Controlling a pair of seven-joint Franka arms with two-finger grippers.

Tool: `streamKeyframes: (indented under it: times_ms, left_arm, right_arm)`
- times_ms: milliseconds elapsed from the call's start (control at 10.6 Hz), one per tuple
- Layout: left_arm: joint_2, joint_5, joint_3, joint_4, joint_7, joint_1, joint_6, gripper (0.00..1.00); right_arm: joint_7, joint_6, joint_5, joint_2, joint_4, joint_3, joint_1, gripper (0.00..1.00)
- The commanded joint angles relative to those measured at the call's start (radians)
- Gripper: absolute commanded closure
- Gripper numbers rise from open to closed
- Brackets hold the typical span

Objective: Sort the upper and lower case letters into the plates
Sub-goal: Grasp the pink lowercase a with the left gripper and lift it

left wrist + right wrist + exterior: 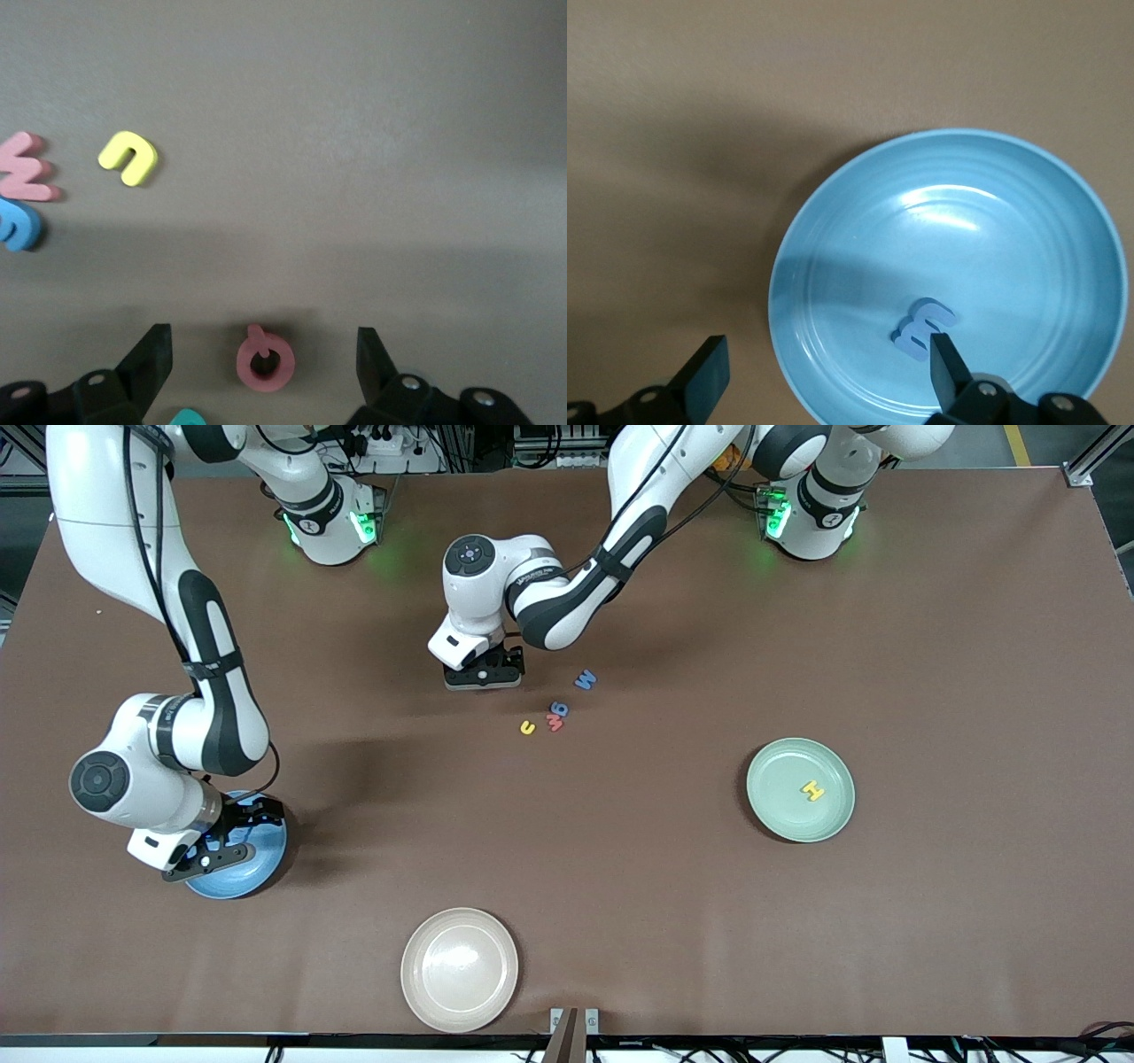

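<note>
My left gripper (483, 678) is open and low over the table, its fingers astride a small red ring-shaped letter (264, 358). A teal letter (186, 418) lies beside it. A yellow u (527, 728), a red m (555, 724), a blue letter (559, 708) and a blue W (585, 680) lie close together, nearer the front camera than that gripper. The pale green plate (780, 815) holds a yellow H (812, 789). My right gripper (213, 856) is open over the rim of the blue plate (266, 859), which holds a blue m (923, 328).
A cream-beige plate (459, 969) stands at the table's near edge, between the blue plate and the green one. The yellow u (129, 158), the red m (25, 168) and a blue letter (16, 226) also show in the left wrist view.
</note>
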Motion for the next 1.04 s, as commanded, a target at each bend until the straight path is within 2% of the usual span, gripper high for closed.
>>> streamKeyframes:
  times_ms: [0,566,943]
  left_arm:
    - [0.038,-0.023,0.023,0.039,-0.009,-0.03,0.014,0.13]
    - [0.068,-0.023,0.024,0.041,-0.005,-0.05,0.016,0.25]
    - [0.08,-0.023,0.024,0.039,-0.002,-0.053,0.025,0.29]
  right_arm:
    - [-0.001,0.002,0.015,0.015,0.016,0.002,-0.011,0.0]
    - [-0.004,0.019,0.015,0.022,0.011,0.002,-0.016,0.0]
    - [-0.012,0.02,0.015,0.023,0.011,0.002,-0.017,0.0]
